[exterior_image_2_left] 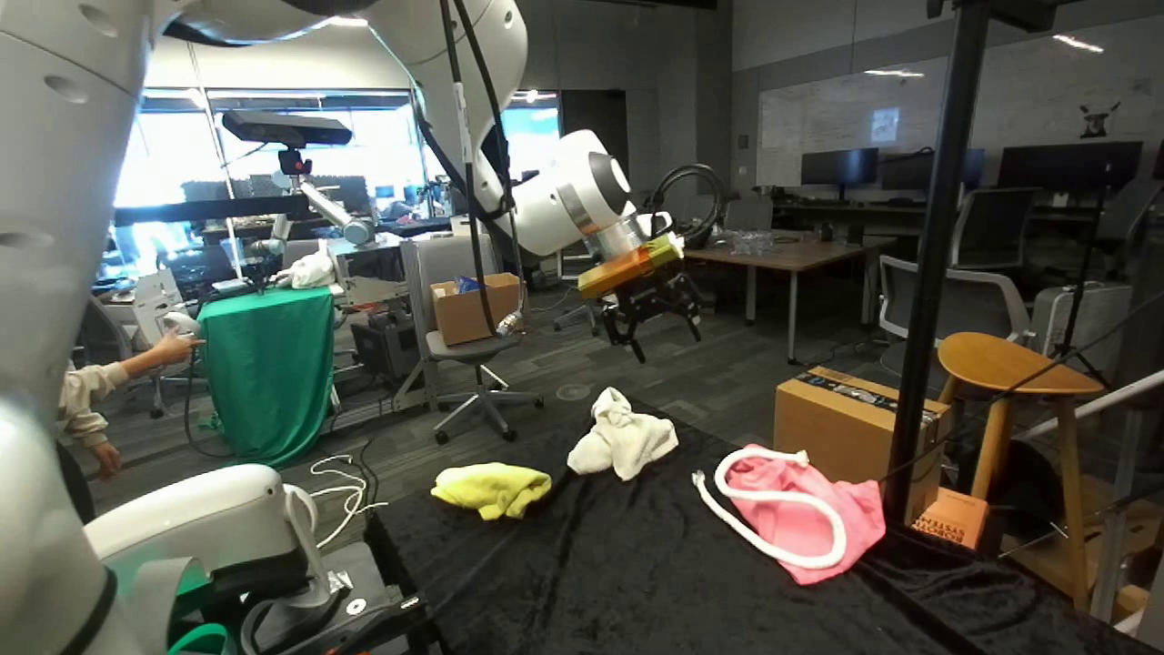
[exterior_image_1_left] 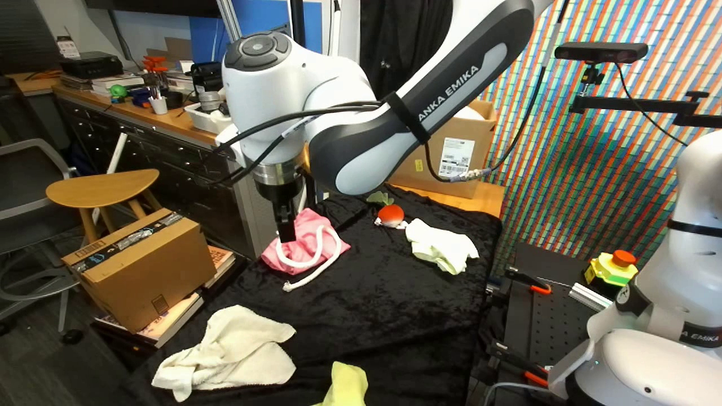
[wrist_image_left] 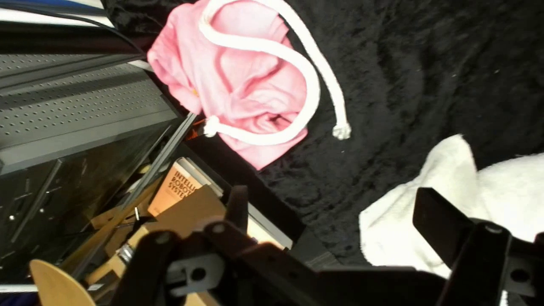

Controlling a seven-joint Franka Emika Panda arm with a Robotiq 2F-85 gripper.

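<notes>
The pink cloth is a soft, crumpled heap, bright on its raised folds and deeper in the creases, with a thick white rope curled over it in a loose S. One tufted end of the rope reaches past the cloth onto the black cover; the other stops by the cloth's rim. They lie close to the cover's edge, near a cardboard box. A white towel sits rumpled, apart from them, one part raised to a peak, with a yellow cloth near it. The gripper hangs in the air, touching none of these, its fingers spread wide with nothing between them.

In the wrist view a finger hides part of the towel, which also runs off the side. In an exterior view I get the gripper edge-on, a dark block in front of the pink cloth, so its gap doesn't show there. I can't make out whether the red thing, round and just beside a pale cloth, is a toy or a vegetable.

The cover is velvety and rippled. Off its edge stand the box, with books at its foot, a wooden stool and a cluttered counter; a striped backdrop rises beyond, and the floor is grey.
</notes>
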